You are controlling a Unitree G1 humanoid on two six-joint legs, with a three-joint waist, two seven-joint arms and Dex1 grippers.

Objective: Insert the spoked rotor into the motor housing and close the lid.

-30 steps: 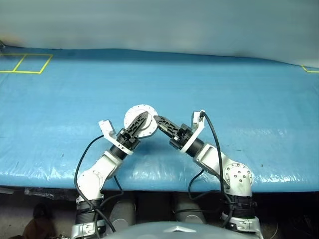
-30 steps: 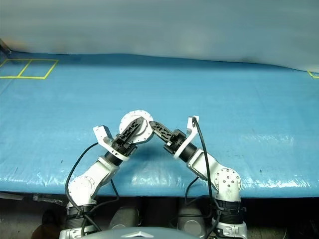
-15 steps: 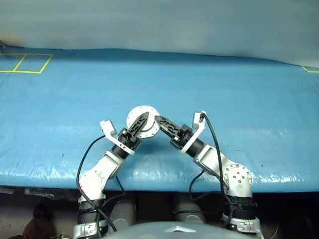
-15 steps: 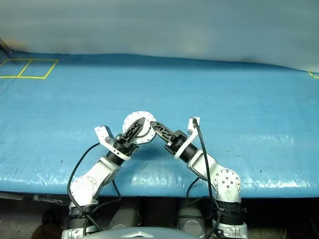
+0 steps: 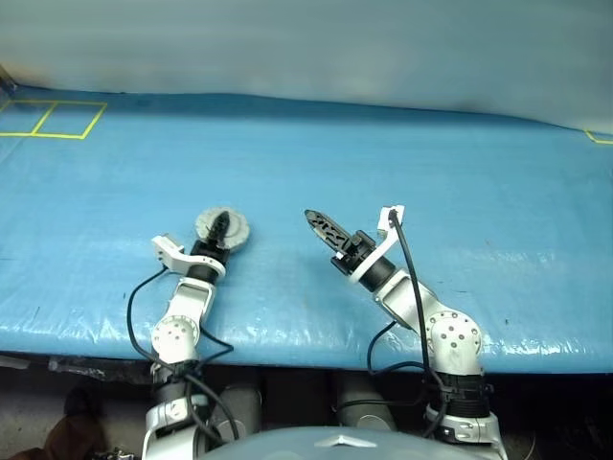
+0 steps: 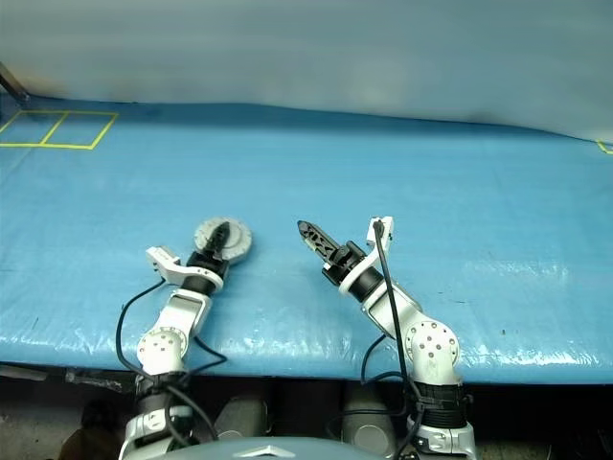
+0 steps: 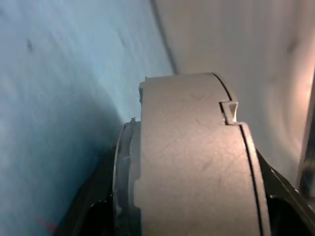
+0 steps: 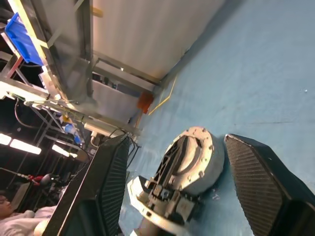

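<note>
The motor housing sits low on the blue tarp, out toward the robot's left, with its lid shut over it — plain grey face and rim bumps showing. The left gripper is clamped across the housing, one black finger lying over the lid's top and the thick round metal wall close against its wrist camera. The right gripper hangs well apart with nothing in it, jaws spread wide. I'd judge the housing a dense, rigid lump, heavy for its size, its smooth metal apt to slip. The best hold is across its width, by the wall rather than the lid's seam — where the lid might shift.
</note>
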